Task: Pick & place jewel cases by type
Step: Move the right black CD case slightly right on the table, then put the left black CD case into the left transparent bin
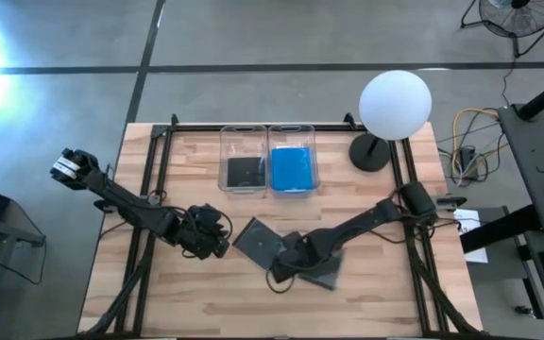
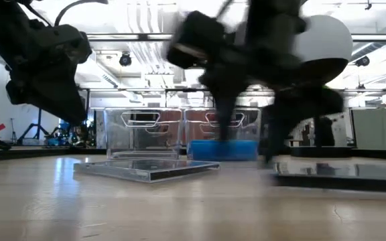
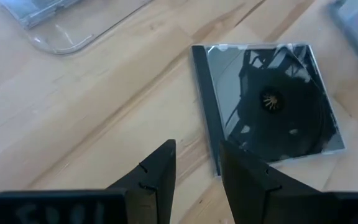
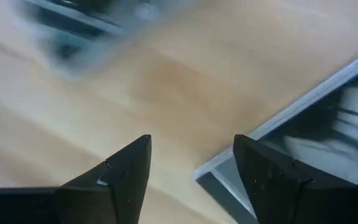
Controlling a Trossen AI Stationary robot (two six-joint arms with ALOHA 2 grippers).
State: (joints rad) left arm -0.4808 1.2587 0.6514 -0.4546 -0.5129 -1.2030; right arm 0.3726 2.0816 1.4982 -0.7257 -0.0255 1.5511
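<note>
The wooden desk (image 1: pixel 159 293) carries two clear bins (image 1: pixel 267 137) side by side at its far edge. The left bin holds a dark jewel case (image 1: pixel 244 172), the right one a blue jewel case (image 1: pixel 291 169). Two more dark cases lie loose near the middle: one (image 1: pixel 258 241) between the arms, another (image 1: pixel 324 272) under the right gripper (image 4: pixel 188 165), jaws moderately apart and empty. The left gripper (image 3: pixel 196 163) hovers beside the first, jaws narrow, empty.
</note>
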